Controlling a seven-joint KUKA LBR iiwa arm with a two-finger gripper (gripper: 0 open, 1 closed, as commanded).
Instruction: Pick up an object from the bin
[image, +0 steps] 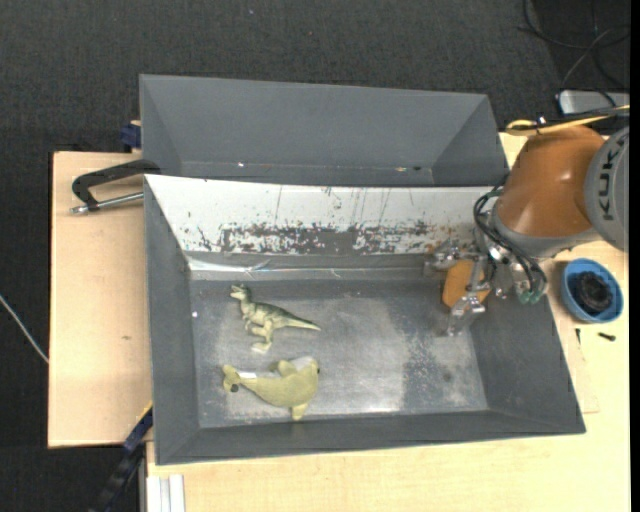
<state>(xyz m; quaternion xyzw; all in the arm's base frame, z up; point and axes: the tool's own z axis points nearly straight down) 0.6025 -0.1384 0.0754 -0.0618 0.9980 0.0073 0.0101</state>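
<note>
The gripper (466, 303) is hanging over the bin's (170, 330) bare right side; open or closed, I cannot tell. The standing dinosaur (268, 317) and the lying sea animal are sitting left, apart, leaving grasping room.

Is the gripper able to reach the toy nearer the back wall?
Probably yes: the gripper hangs at the bin's right side, and bare floor lies between it and the dinosaur toy; the other toy lies apart.
</note>
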